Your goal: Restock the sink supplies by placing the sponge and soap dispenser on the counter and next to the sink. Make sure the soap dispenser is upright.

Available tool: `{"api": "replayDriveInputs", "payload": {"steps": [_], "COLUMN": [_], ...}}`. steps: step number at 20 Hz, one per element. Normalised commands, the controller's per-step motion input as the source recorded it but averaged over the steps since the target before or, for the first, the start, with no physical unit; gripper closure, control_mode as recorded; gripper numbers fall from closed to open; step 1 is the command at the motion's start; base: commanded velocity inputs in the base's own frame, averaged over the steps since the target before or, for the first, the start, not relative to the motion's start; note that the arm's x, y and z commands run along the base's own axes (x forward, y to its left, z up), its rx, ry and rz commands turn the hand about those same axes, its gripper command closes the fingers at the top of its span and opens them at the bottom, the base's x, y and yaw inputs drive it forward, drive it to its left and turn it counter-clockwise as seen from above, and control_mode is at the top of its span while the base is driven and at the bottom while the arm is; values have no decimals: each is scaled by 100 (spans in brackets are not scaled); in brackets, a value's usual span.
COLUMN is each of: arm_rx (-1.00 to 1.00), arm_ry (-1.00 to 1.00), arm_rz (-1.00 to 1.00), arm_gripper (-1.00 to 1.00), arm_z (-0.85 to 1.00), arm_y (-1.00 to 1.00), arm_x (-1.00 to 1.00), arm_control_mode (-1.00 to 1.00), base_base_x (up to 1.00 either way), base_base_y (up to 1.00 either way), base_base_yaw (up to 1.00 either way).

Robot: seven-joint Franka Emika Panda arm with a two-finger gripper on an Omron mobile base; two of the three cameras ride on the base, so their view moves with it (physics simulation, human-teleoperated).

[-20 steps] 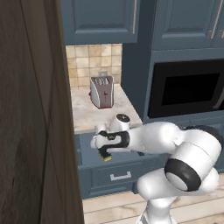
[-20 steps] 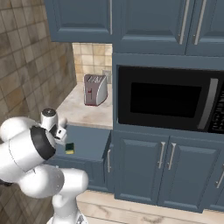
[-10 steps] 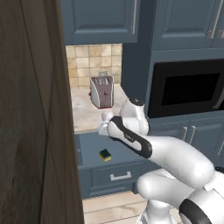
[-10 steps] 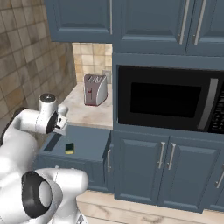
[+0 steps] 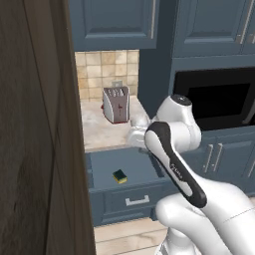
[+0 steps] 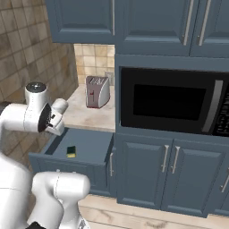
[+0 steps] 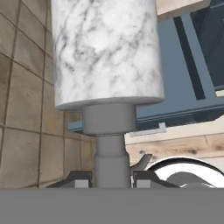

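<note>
Your soap dispenser (image 7: 105,57) is pinched by its narrow neck between the gripper's (image 7: 113,178) closed fingertips and hangs in the air over the open drawer (image 5: 134,167), so watch it: a thin neck hold could let the bottle swing or slip and land tipped over. Sponge (image 5: 119,176) sits in that drawer, toaster (image 5: 115,104) crowds the counter (image 5: 99,130) behind, and the cabinet wall hems the arm on the left

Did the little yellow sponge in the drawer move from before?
No. The sponge lies at the same spot on the open drawer's floor, just behind the drawer front, as in the earlier pictures. The arm swung; the sponge did not.
</note>
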Motion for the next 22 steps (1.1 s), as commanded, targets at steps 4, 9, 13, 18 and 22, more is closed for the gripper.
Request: {"api": "replayDriveInputs", "payload": {"steps": [4, 9, 13, 18, 22], "arm_rx": [0, -3, -1, 1, 0], "arm_ry": [12, 20, 0, 0, 0], "arm_rz": [-9, -3, 0, -10, 0], "arm_gripper": [100, 100, 100, 100, 100], "arm_z": [61, -11, -3, 0, 0], "arm_y": [-5, 6, 3, -14, 0], "arm_x": [-52, 0, -8, -41, 0], "arm_control_mode": [-100, -100, -100, 100, 100], "base_base_x": [0, 0, 0, -14, -72], "base_base_y": [0, 0, 0, -6, -45], "base_base_yaw": [0, 0, 0, -7, -47]}}
